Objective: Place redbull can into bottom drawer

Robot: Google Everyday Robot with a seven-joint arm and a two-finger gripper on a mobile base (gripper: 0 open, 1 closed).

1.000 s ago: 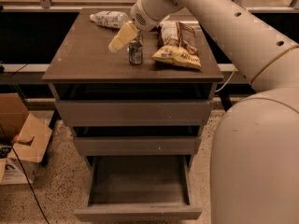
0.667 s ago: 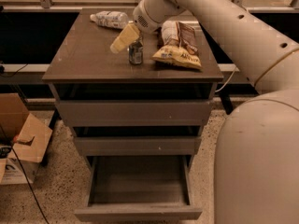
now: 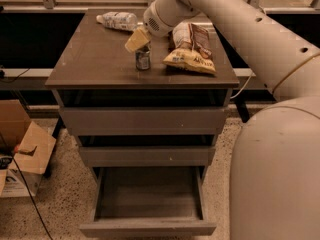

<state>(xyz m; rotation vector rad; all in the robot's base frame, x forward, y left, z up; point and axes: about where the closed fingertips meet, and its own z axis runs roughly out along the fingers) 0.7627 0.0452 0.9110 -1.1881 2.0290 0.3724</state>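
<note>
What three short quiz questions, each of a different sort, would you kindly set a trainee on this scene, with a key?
1. Where does the redbull can stand?
2. True or false: the bottom drawer is pulled open.
3. The hand is: A, just above the can; B, inside the bottom drawer; C, in front of the middle drawer.

Key
1. Upright on the cabinet top, beside the chip bag.
2. True.
3. A.
</note>
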